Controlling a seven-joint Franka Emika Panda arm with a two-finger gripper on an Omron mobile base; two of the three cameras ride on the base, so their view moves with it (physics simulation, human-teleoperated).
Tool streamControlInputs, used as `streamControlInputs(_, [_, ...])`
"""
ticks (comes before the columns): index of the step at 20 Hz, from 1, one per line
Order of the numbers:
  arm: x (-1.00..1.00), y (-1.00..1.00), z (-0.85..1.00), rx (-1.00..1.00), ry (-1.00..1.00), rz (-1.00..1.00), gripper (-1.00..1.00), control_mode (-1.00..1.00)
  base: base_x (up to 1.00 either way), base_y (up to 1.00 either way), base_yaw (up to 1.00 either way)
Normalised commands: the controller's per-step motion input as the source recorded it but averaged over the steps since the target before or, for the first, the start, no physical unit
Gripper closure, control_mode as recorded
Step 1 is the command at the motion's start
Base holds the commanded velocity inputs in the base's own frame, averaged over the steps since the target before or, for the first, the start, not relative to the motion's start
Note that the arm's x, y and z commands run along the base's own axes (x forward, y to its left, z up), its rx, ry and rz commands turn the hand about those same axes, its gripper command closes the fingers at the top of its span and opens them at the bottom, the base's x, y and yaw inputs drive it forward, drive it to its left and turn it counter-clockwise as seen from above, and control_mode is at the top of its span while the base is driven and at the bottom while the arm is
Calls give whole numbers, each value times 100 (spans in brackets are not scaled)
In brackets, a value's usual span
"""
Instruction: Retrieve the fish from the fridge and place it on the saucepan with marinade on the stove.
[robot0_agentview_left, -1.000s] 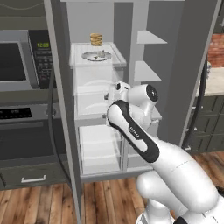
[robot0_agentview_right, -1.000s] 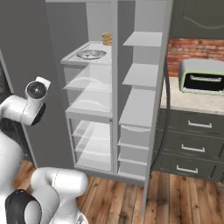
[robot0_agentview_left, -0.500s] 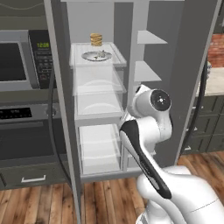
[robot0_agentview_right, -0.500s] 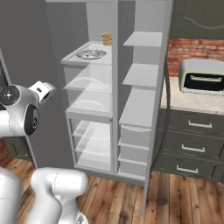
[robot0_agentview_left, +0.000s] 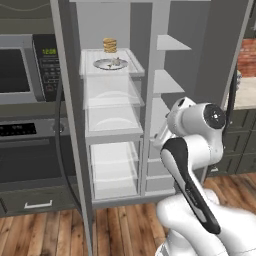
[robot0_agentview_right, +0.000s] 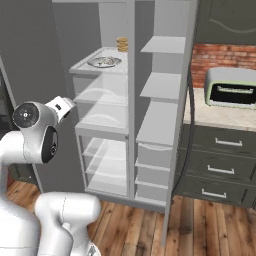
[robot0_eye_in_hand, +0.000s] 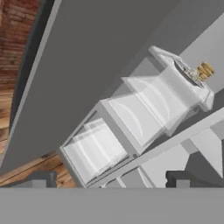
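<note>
Gripper (robot0_eye_in_hand: 111, 178): jaws wide, empty | fish (robot0_agentview_left: 116, 62): on plate (robot0_agentview_left: 110, 64), top fridge (robot0_agentview_left: 115, 120) shelf, well above and ahead | handling: likely light, slick, soft; pinch across its middle

1. The fridge (robot0_agentview_left: 150, 100) stands open, its white inner shelves in full sight.
2. On the top left shelf (robot0_agentview_left: 112, 70) sits a plate (robot0_agentview_left: 102, 64) with a small pale fish (robot0_agentview_left: 116, 62) on it; tan stacked rounds (robot0_agentview_left: 110, 45) stand just behind.
3. The white arm (robot0_agentview_left: 192, 150) rises at lower right, its wrist before the fridge's right-hand shelves.
4. Left of the fridge are a microwave (robot0_agentview_left: 22, 70) and, below it, a dark oven (robot0_agentview_left: 30, 150).
5. The floor (robot0_agentview_left: 120, 230) is wooden.
</note>
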Motion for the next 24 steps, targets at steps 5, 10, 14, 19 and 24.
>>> streamControlInputs(5, [-59, -28, 1, 1, -1, 8, -100, -100, 0, 0, 0])
streamControlInputs(10, [-31, -1, 2, 0, -4, 1, -100, -100, 0, 0, 0])
streamControlInputs(14, [-17, 0, 0, 0, -2, 0, -100, -100, 0, 0, 0])
streamControlInputs(19, [0, 0, 0, 0, 0, 0, -100, 100, 1, 0, 0])
streamControlInputs(24, [0, 0, 0, 0, 0, 0, -100, 100, 37, 4, 0])
